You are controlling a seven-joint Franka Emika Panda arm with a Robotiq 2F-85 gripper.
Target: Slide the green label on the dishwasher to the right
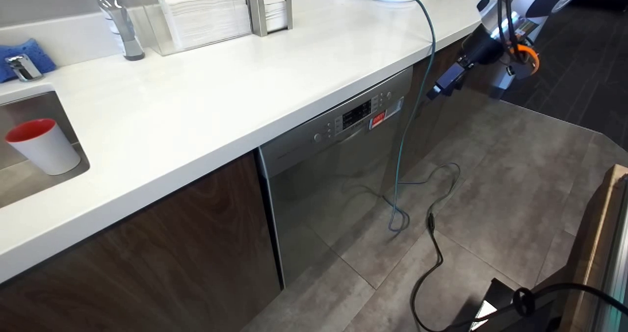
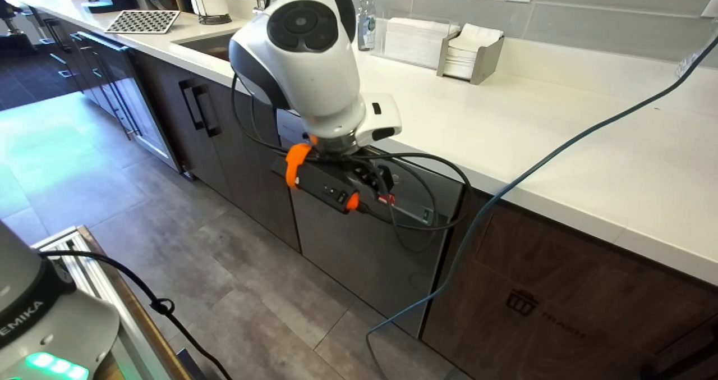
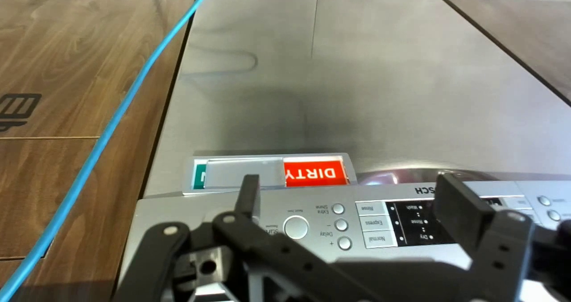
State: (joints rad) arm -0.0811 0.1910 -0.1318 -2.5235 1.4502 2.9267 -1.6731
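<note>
The dishwasher [image 1: 333, 190] has a brushed steel front, with its control strip upside down in the wrist view. Below the display in an exterior view sits a label holder [image 1: 386, 114]. In the wrist view the green label [image 3: 199, 176] shows only as a narrow strip at the holder's left end. A greyish sliding cover [image 3: 245, 172] is beside it, then a red DIRTY panel [image 3: 316, 172]. My gripper [image 3: 349, 181] stands open over the control strip, fingers wide apart with nothing between them. An exterior view shows the gripper [image 1: 439, 90] apart from the dishwasher front.
A blue cable [image 3: 102, 137] hangs from the white countertop [image 1: 314, 77] in front of the dishwasher's edge and the wood cabinet. A sink [image 1: 64, 145] holds a white and red cup [image 1: 44, 148]. A napkin holder [image 2: 471, 54] stands at the wall. Cables loop around the wrist.
</note>
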